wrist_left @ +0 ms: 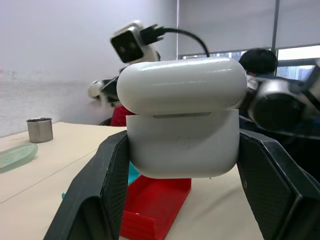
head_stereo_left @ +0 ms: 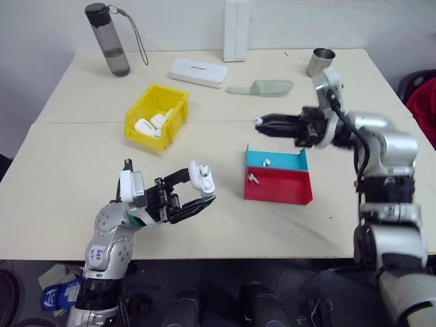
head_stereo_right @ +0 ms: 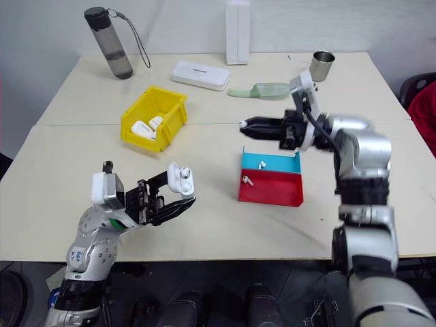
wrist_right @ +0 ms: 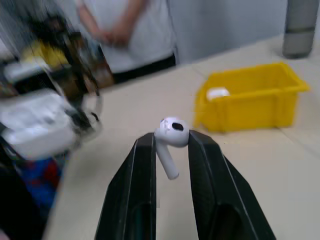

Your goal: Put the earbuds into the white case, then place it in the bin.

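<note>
Earbud in hand: I have 1 earbud [wrist_right: 170, 137] pinched at its head between my right gripper [head_stereo_left: 262, 125] fingertips, stem hanging free, held in the air above the table between the bin and the tray.
White case: my left gripper [head_stereo_left: 199, 187] is clamped on the white case [head_stereo_left: 201, 176] by its lower body, held well above the table. The lid [wrist_left: 182, 84] stands wide open.
Other earbuds: 2 more small white earbuds lie in the red-and-blue tray [head_stereo_left: 278, 178], 1 on the blue half [head_stereo_left: 266, 162], 1 on the red half [head_stereo_left: 253, 178].
Bin: the yellow bin [head_stereo_left: 156, 116] sits left of centre with several white cases already in it, well apart from both grippers.
Step in hand, my judgement: carrying this earbud across to the case. To do it well I need the stem pointed down into its well, then a loosened pinch only once the head is seated. The grip on the head is slight; a quick swing could flick it out.
Surface: pale, smooth tabletop with a seam running across it.
Room: a grey bottle [head_stereo_left: 108, 39], a flat white box [head_stereo_left: 198, 72], a green scoop [head_stereo_left: 261, 88], a metal cup [head_stereo_left: 320, 61] and a tall white box [head_stereo_left: 236, 30] stand along the far side; a person [wrist_right: 127, 30] stands beyond the table.
</note>
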### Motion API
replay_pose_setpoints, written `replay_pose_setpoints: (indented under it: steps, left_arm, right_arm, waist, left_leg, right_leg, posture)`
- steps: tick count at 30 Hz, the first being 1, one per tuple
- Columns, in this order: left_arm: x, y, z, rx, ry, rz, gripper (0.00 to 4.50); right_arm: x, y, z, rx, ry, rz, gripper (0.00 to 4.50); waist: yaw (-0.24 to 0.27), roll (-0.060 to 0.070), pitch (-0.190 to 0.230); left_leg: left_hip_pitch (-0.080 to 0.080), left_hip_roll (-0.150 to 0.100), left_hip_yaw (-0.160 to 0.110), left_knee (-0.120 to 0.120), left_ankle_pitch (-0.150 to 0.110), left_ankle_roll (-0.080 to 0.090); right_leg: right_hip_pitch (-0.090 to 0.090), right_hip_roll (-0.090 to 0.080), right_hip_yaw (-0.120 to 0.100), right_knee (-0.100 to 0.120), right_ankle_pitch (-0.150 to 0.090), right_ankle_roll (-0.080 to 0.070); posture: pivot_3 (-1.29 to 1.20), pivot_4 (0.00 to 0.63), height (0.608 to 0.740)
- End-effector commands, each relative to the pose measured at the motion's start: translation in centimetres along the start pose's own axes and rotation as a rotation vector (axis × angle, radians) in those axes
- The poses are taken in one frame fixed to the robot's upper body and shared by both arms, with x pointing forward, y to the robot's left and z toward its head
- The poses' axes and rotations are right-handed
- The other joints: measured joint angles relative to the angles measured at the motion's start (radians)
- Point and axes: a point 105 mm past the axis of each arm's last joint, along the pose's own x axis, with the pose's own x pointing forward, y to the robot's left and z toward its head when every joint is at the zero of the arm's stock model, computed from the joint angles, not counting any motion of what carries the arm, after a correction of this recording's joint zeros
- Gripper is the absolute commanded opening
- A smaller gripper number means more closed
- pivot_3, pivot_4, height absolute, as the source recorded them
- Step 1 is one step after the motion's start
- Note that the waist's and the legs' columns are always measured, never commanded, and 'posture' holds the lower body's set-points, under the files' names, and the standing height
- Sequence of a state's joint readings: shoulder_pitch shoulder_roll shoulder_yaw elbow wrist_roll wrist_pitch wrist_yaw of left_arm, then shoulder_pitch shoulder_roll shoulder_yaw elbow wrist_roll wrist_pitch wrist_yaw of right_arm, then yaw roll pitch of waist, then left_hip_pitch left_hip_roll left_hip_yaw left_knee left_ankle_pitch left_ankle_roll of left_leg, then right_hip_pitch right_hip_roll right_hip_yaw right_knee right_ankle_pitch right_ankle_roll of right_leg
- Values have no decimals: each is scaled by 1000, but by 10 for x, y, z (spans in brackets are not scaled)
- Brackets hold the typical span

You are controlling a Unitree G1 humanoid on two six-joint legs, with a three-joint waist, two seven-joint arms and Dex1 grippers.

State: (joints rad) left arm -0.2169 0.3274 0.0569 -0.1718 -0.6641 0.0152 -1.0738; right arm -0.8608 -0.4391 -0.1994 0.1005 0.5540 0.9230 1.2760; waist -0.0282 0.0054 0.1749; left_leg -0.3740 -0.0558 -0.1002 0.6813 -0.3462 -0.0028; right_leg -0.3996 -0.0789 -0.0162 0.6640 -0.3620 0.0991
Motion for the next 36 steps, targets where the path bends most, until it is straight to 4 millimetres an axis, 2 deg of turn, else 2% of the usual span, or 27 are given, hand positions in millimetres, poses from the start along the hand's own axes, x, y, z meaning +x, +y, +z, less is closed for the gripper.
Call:
replay_pose_setpoints:
  steps: [1, 3, 6, 14, 28, 36]
  left_arm:
    - [4, 2, 6, 16, -26, -18, 2761]
    - [6, 3, 6, 17, -24, -27, 2761]
    - [9, 6, 6, 17, -25, -34, 2761]
    - [20, 7, 7, 6, -48, -56, 2761]
    - [23, 11, 9, -4, -69, -31, 2761]
    - [26, 10, 10, -1, -79, -31, 2761]
  right_arm:
    - [14, 50, 16, 7, -105, 118, 564]
    - [21, 68, 8, 43, -132, 161, 564]
    - [28, 80, 3, 73, -161, 180, 564]
    - [44, 77, -11, 44, -192, 129, 564]
    - [45, 79, -28, 41, -145, 150, 564]
    - [44, 75, -29, 39, -136, 129, 564]
  waist:
    - [0, 0, 0]
    - [2, 0, 0]
    - [2, 0, 0]
    - [1, 0, 0]
    - [2, 0, 0]
    - [2, 0, 0]
  left_leg:
    - [0, 0, 0, 0, 0, 0]
    - [0, 0, -1, -1, 0, 0]
    - [0, -1, -1, -1, 0, 0]
    - [1, -1, -1, -1, 0, 0]
    - [1, -1, -1, -1, 0, 0]
    - [1, -1, -1, -1, 0, 0]
  right_leg:
    - [0, 0, 0, 0, 0, 0]
    - [0, 0, 0, 0, 0, 0]
    - [0, 0, 0, 0, 0, 0]
    - [1, 0, 0, 0, 0, 0]
    - [2, 0, 0, -1, 0, 0]
    - [2, 0, 0, -1, 0, 0]
  posture:
    - [0, 150, 740]
    - [0, 150, 740]
    - [0, 150, 740]
    - [0, 150, 740]
    - [0, 150, 740]
    - [0, 150, 740]
